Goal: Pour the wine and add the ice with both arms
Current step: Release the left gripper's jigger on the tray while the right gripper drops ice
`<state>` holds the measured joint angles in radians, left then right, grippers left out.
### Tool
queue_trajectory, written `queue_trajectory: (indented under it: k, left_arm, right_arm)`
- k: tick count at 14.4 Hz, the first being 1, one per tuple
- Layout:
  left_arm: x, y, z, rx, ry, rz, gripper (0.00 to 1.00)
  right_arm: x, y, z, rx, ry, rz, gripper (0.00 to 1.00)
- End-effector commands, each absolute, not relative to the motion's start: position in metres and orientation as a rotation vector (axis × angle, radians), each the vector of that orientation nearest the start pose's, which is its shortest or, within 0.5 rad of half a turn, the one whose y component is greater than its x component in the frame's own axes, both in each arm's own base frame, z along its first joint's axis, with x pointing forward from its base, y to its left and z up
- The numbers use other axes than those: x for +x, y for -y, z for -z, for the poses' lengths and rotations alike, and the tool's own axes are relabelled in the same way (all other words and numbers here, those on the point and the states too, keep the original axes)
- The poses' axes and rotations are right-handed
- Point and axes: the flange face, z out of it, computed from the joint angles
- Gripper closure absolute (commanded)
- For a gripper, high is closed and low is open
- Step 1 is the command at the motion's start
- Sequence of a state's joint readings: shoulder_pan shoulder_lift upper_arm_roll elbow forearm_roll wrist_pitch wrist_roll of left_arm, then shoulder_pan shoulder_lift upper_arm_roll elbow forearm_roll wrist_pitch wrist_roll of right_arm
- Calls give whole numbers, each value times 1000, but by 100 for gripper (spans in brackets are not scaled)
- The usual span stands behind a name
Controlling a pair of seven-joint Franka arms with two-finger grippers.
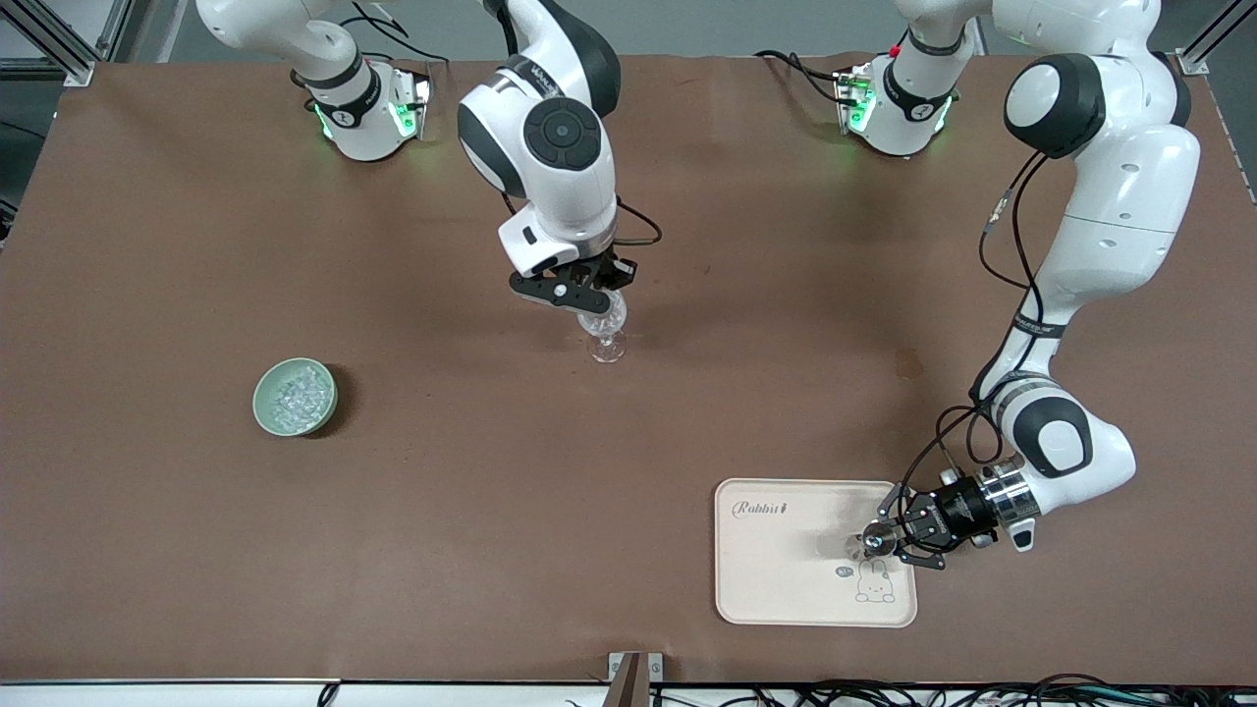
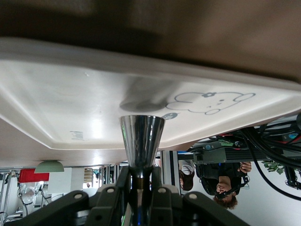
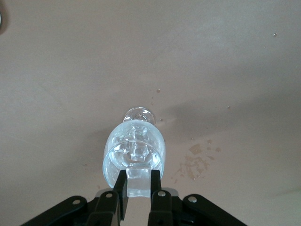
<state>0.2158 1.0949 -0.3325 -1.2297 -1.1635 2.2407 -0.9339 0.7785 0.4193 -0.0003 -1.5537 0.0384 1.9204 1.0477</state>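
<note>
Right gripper (image 1: 589, 299) sits directly over the stemmed glass (image 1: 606, 334) at table centre, jaws pinching 1 ice cube (image 3: 139, 181) above the bowl; your drop line is straight down. Left gripper (image 1: 889, 538) clamps a steel jigger (image 2: 141, 141), axis near upright, over the tray (image 1: 776, 579). Ice bowl (image 1: 295, 396) lies toward the right arm's end.

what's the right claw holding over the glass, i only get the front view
observer: the right claw pinches one clear ice cube right over the stemmed glass.
operator: anything in the glass yet
observer: yes, several ice lumps sit in its bowl.
operator: and the left claw
observer: it is shut on the narrow end of a shiny metal cone, over the rabbit tray.
</note>
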Motion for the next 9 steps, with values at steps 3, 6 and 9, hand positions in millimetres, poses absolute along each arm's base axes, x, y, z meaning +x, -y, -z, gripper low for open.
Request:
queue_trajectory:
  k: [3,6,9]
  left_arm:
    - [756,47,-130,1231,-1630,744,77]
    - [757,47,-131,1233,-1628,742,64]
    - [758,48,-137,1244,-1622,734,22]
  right_arm:
    - [472,-481,-400,-3119,-462,-109,96]
    - [469,-485,-393,-3130,-451,-117,89]
    - [467,-487,-392,-3134,-444,-117,89]
